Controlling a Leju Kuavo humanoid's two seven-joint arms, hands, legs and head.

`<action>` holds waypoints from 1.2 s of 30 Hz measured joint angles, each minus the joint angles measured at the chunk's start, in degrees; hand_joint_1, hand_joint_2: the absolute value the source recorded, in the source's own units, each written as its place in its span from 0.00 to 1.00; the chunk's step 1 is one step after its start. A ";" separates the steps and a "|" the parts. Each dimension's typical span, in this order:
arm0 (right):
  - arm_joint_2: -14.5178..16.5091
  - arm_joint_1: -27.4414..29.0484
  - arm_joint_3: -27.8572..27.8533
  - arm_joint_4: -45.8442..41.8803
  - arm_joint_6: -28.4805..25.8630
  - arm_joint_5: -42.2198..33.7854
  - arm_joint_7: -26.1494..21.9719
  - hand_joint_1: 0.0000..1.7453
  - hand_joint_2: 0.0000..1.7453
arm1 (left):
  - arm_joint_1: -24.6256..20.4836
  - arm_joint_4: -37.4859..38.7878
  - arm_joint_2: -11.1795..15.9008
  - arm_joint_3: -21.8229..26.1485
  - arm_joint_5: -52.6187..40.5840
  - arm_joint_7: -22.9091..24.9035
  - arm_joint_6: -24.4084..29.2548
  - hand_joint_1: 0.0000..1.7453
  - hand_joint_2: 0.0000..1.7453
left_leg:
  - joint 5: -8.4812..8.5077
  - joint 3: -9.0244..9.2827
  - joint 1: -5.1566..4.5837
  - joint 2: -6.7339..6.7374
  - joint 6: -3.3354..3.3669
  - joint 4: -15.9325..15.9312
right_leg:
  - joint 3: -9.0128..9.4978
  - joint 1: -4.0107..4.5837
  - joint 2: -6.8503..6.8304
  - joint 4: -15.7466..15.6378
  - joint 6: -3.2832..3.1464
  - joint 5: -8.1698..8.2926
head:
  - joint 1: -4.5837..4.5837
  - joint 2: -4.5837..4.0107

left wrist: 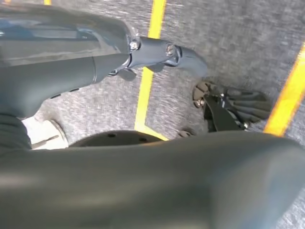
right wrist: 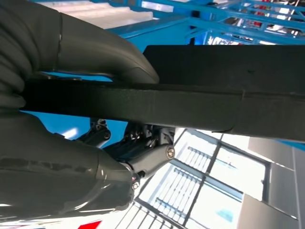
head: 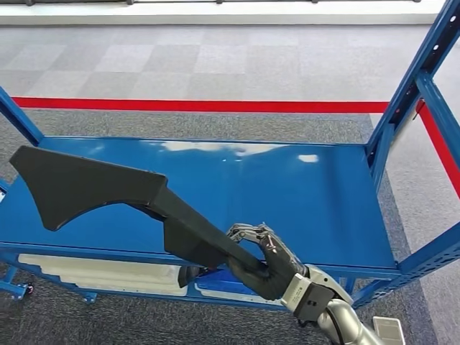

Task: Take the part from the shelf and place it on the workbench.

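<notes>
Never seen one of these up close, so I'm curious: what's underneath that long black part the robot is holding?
Under the black part is the blue shelf, its glossy top showing around it. The right hand grips the narrow end. The shelf surface right beneath the part is covered.

my head view is evenly bright and sharp, with white glare patches on the blue shelf deck (head: pixel 304 194) from overhead light. my left wrist view is well lit but smeared with blur. my right wrist view is crisp farther off, soft on my near thumb (right wrist: pixel 104 55).
</notes>
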 joint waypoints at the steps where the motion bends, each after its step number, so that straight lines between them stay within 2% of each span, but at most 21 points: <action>1: 0.04 0.05 0.00 0.03 -0.01 -0.02 -0.06 1.00 1.00 | -0.01 0.00 0.05 0.12 -0.02 -0.02 0.13 0.00 1.00 | -2.42 -1.01 0.01 0.01 -0.26 3.06 | -0.46 0.08 -0.17 0.01 -0.36 0.30 | -0.01 0.00; 3: 0.08 0.17 0.00 0.19 -0.01 -0.22 -0.26 1.00 1.00 | 0.01 0.00 0.15 0.26 -0.11 -0.03 0.31 0.00 1.00 | -6.33 -2.83 -0.02 0.02 -0.43 9.93 | -1.37 0.40 -0.52 0.03 -0.82 0.92 | -0.02 0.00; 4: 0.09 0.22 0.00 0.30 0.00 -0.41 -0.41 1.00 1.00 | 0.02 0.00 0.22 0.29 -0.20 -0.03 0.32 0.00 1.00 | -6.95 -2.85 -0.08 0.02 -0.28 11.65 | -1.76 0.63 -0.64 0.04 -0.96 1.23 | -0.02 0.00; 5: 0.09 0.27 0.00 0.39 0.01 -0.66 -0.60 1.00 1.00 | 0.03 0.00 0.29 0.30 -0.33 -0.03 0.32 0.00 1.00 | -6.50 -1.86 -0.21 0.02 0.09 11.20 | -2.12 0.90 -0.72 0.04 -1.06 1.54 | -0.02 0.00; 9: 0.12 0.36 0.00 0.30 0.22 -2.13 -1.83 1.00 1.00 | -0.08 0.01 0.87 0.28 -1.06 -0.04 0.25 0.00 1.00 | -1.92 7.45 -1.99 -0.14 3.47 -2.93 | -3.01 1.55 -0.78 0.04 -0.99 2.68 | 0.02 0.01; 10: 0.14 0.38 0.00 0.19 0.34 -2.50 -2.14 1.00 1.00 | -0.12 0.02 1.04 0.27 -1.17 -0.05 0.22 0.00 1.00 | -1.63 8.38 -2.42 -0.18 3.96 -4.69 | -3.17 1.38 -0.80 0.02 -0.71 2.99 | 0.03 0.00; 13: 0.22 0.42 -0.07 -0.59 0.53 -3.03 -2.84 1.00 1.00 | -0.18 0.02 1.36 0.26 -1.23 -0.31 0.02 0.00 1.00 | -0.47 8.36 -2.74 0.00 4.22 -6.13 | -3.59 1.00 -0.72 -0.09 0.29 3.64 | 0.01 0.01; 15: 0.21 0.40 -0.21 -1.23 0.54 -3.06 -3.04 1.00 1.00 | -0.36 0.02 1.48 0.27 -1.23 -0.53 -0.24 0.00 1.00 | 0.95 7.84 -2.30 0.30 4.42 -7.26 | -4.25 1.11 -0.42 1.51 0.62 1.30 | 0.04 0.01; 17: 0.18 0.44 -0.34 -1.54 0.55 -3.07 -3.11 1.00 1.00 | -0.48 0.02 1.49 0.27 -1.23 -0.62 -0.53 0.00 1.00 | 2.06 6.66 -1.96 0.52 4.41 -7.53 | -5.69 1.07 -0.21 6.95 0.95 -3.64 | 0.08 0.00; 18: 0.16 0.54 -0.39 -1.61 0.55 -3.06 -3.12 1.00 1.00 | -0.49 0.02 1.48 0.27 -1.23 -0.65 -0.66 0.00 1.00 | 2.48 5.97 -1.83 0.63 4.28 -7.40 | -6.39 1.00 -0.20 10.27 1.20 -5.54 | 0.08 0.00; 19: 0.14 0.65 -0.42 -1.67 0.56 -3.06 -3.12 1.00 1.00 | -0.48 0.02 1.48 0.27 -1.24 -0.68 -0.78 0.00 1.00 | 2.87 5.25 -1.69 0.74 4.12 -7.19 | -6.63 0.94 -0.20 12.71 1.50 -6.35 | 0.08 0.00; 20: 0.09 0.75 -0.46 -1.73 0.58 -3.05 -3.12 1.00 1.00 | -0.50 0.02 1.48 0.27 -1.25 -0.70 -0.84 0.00 1.00 | 3.20 4.50 -1.50 0.84 3.91 -6.87 | -6.06 0.86 -0.21 13.42 1.84 -5.92 | 0.08 0.00; 21: 0.05 0.82 -0.50 -1.80 0.60 -3.05 -3.12 1.00 1.00 | -0.53 0.02 1.48 0.27 -1.25 -0.72 -0.87 0.00 1.00 | 3.45 3.71 -1.26 0.91 3.67 -6.41 | -4.47 0.72 -0.23 11.96 2.21 -4.53 | 0.08 0.00; 23: -0.03 0.88 -0.64 -2.01 0.64 -3.05 -3.13 1.00 1.00 | -0.61 0.02 1.50 0.27 -1.27 -0.78 -0.90 0.00 1.00 | 3.73 2.08 -0.86 0.95 3.10 -5.03 | 0.60 0.40 -0.28 4.73 2.98 -1.99 | 0.09 0.00; 25: -0.08 1.04 -0.79 -2.29 0.68 -3.07 -3.20 1.00 1.00 | -0.63 0.02 1.52 0.25 -1.47 -0.91 -0.97 0.00 1.00 | 4.00 0.83 -0.81 0.90 2.47 -3.75 | 3.60 0.40 -0.19 -0.64 2.89 -1.66 | 0.05 0.00; 28: -0.22 1.60 -0.93 -2.46 1.09 -3.27 -3.39 1.00 1.00 | -0.46 0.02 1.56 0.15 -2.22 -1.07 -1.28 0.00 1.00 | 4.77 0.11 -0.73 0.80 1.57 -3.27 | 3.09 0.56 -0.17 -1.43 1.42 -1.46 | 0.01 0.01; 29: -0.27 1.80 -0.96 -2.46 1.33 -3.41 -3.44 1.00 1.00 | -0.43 0.03 1.60 0.10 -2.46 -1.04 -1.39 0.00 1.00 | 4.14 -0.17 -0.65 0.78 1.26 -2.93 | 2.64 0.52 -0.26 -1.43 0.71 -1.03 | -0.03 0.01; 31: -0.34 2.28 -1.11 -2.54 1.80 -3.70 -3.54 1.00 1.00 | -0.43 0.03 1.68 -0.11 -2.92 -0.77 -1.48 0.00 1.00 | 0.11 -1.22 -0.42 0.75 0.56 0.37 | 1.40 0.37 -0.48 -1.49 -0.36 0.00 | -0.10 0.00; 33: -0.40 2.90 -1.33 -2.62 2.24 -3.83 -3.56 1.00 1.00 | -0.47 0.03 1.74 -0.56 -3.41 -0.36 -1.50 0.00 1.00 | -5.05 -2.52 -0.21 0.75 0.00 7.07 | 0.01 0.45 -0.62 -1.45 -0.66 1.06 | -0.16 0.00; 34: -0.46 3.21 -1.40 -2.63 2.43 -3.80 -3.56 1.00 1.00 | -0.48 0.03 1.78 -0.76 -3.66 -0.19 -1.51 0.00 1.00 | -6.32 -2.70 -0.16 0.75 -0.11 9.98 | -0.69 0.52 -0.72 -1.41 -0.66 1.61 | -0.17 0.00; 36: -0.58 3.85 -1.48 -2.74 2.62 -3.60 -3.56 1.00 1.00 | -0.50 0.04 1.79 -1.09 -4.08 0.16 -1.55 0.00 1.00 | -5.30 -0.66 -0.15 0.75 0.12 10.54 | -1.98 0.69 -0.85 -1.37 -0.56 2.63 | -0.17 0.00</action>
